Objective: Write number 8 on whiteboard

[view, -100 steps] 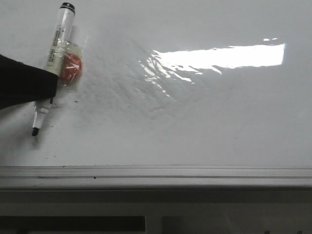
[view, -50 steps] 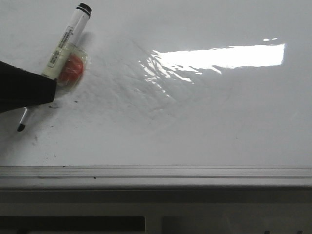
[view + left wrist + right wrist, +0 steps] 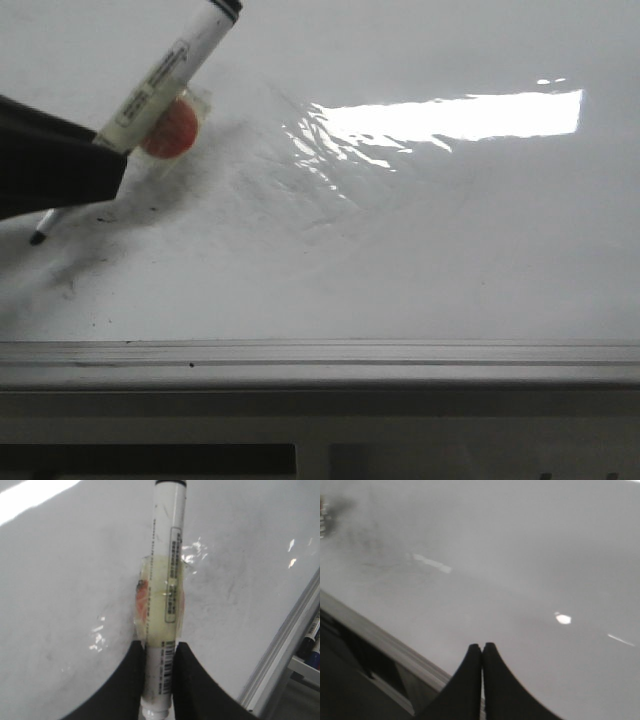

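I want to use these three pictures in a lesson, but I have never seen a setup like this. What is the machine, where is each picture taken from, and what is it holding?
It is a robot with two arms, each ending in a two-fingered gripper. The front view looks forward over a glossy whiteboard with a grey edge rail. The other two pictures come from cameras on the wrists.

The left gripper, dark and shut, grips a white marker with a taped-on orange piece; in the front view the marker's black tip points down near the board. Only faint smudges and specks show; no figure 8 is drawn yet.

The right gripper is shut and empty, above the board's edge.
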